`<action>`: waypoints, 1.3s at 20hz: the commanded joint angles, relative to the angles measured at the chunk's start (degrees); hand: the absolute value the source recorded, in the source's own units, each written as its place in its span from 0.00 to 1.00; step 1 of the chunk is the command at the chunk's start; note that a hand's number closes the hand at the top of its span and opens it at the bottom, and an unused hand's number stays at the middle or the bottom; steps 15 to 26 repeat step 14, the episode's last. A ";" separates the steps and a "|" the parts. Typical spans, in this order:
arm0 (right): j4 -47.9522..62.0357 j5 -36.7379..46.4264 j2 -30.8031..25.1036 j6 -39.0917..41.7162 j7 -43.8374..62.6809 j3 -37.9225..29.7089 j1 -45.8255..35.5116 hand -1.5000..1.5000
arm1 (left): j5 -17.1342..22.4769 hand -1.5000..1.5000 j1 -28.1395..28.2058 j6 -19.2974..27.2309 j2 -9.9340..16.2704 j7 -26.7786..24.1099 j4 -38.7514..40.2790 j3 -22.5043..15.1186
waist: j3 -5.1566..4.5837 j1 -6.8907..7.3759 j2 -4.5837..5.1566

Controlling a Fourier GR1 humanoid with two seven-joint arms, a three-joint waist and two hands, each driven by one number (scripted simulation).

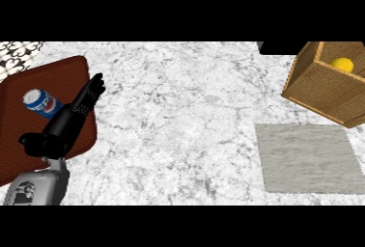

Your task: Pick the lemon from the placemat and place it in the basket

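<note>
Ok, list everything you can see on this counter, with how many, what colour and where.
Counter: one, grey-white marble, fills the view.
Tray: one, dark red-brown, left edge.
Can: one, blue and white, standing on the tray.
Placemat: one, pale grey, lower right, nothing on it.
Basket: one, tan wicker, upper right.
Lemon: one, yellow, inside the basket.
Patterned tiles: black and white, top left corner.
Left robot hand: one, black, fingers straight, over the tray's right edge.

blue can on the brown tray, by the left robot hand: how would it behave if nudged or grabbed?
The blue can stands upright on the brown tray, so a nudge would probably slide it or tip it over. Its smooth round wall may slip in a side grasp. Probably light for its size, though the contents can't be seen. The left robot hand rests open beside it.
</note>
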 commanded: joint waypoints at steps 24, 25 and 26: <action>1.94 -17.52 -8.83 12.45 -3.03 -10.46 -0.85 0.00 | 0.22 0.50 3.30 0.12 -0.63 1.17 -3.88 -0.35 | -0.04 -1.05 -0.51; 1.94 -17.52 -8.83 12.45 -3.03 -10.46 -0.85 0.00 | 0.22 0.50 3.30 0.12 -0.63 1.17 -3.88 -0.35 | -0.04 -1.05 -0.51; 1.94 -17.52 -8.83 12.45 -3.03 -10.46 -0.85 0.00 | 0.22 0.50 3.30 0.12 -0.63 1.17 -3.88 -0.35 | -0.04 -1.05 -0.51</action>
